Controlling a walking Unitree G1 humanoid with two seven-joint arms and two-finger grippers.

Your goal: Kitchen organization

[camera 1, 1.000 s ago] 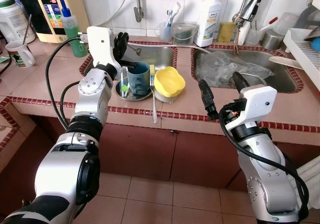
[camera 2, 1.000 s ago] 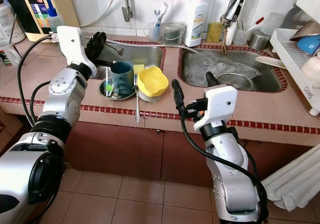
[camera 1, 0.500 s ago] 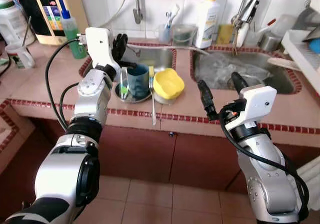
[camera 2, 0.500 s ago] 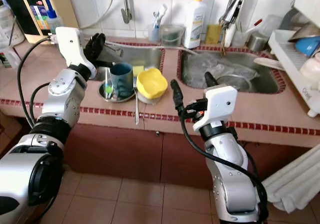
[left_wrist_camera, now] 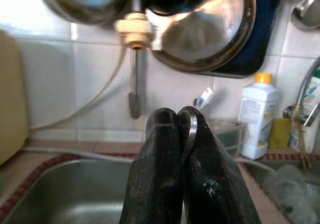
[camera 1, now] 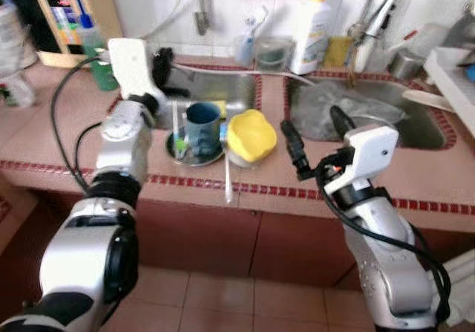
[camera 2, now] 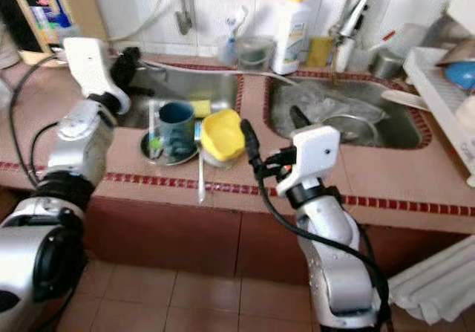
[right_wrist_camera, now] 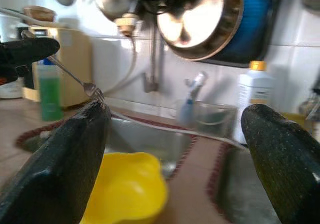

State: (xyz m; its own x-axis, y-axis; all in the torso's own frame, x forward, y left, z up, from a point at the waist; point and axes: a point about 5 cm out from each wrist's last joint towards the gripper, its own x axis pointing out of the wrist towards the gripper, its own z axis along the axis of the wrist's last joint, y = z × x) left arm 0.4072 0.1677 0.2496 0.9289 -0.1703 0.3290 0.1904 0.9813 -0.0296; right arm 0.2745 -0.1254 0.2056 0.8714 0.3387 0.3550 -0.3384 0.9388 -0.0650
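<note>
Fingers of left gripper [left_wrist_camera: 181, 115] clamped on fork [right_wrist_camera: 75, 76], right fingers [right_wrist_camera: 280, 159] apart beside yellow bowl [camera 1: 251, 134].

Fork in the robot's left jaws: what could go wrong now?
1. The left gripper pinches the fork by one thin end only, so it might slip and drop into the sink.
2. The right gripper, jaws open, hangs close beside the yellow bowl; a swing could knock it into the cup.
</note>
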